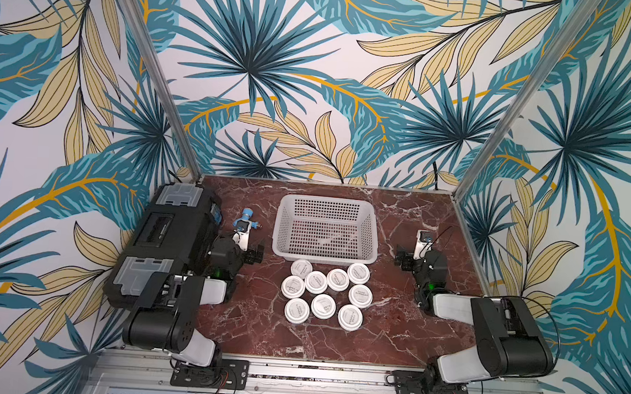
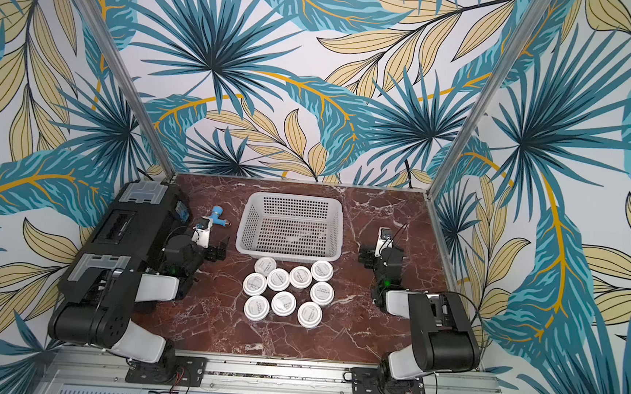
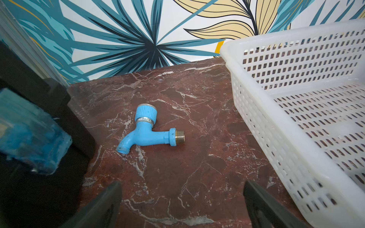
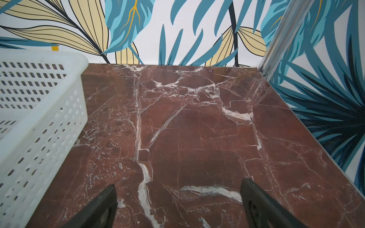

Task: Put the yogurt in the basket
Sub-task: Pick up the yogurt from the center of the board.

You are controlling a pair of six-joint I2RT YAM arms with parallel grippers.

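Currently: yogurt (image 1: 324, 305), nine cups, clustered upright just beside empty basket (image 1: 324, 256), robot's side. Idle: left gripper (image 3: 182, 183), right gripper (image 4: 177, 182), jaws wide, holding nothing. Recommended: take an outer cup first, straight down, clear of neighbours.

Top views high, angled down over whole table (image 1: 410, 227); wrist views low, close, sharing basket (image 3: 296, 65).

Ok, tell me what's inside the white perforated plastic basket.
The white perforated plastic basket is empty: only its holed floor shows, red marble tabletop visible through it. Nine white-lidded round yogurt cups stand outside, by its near wall. That wall's inner face is hidden in both top views.
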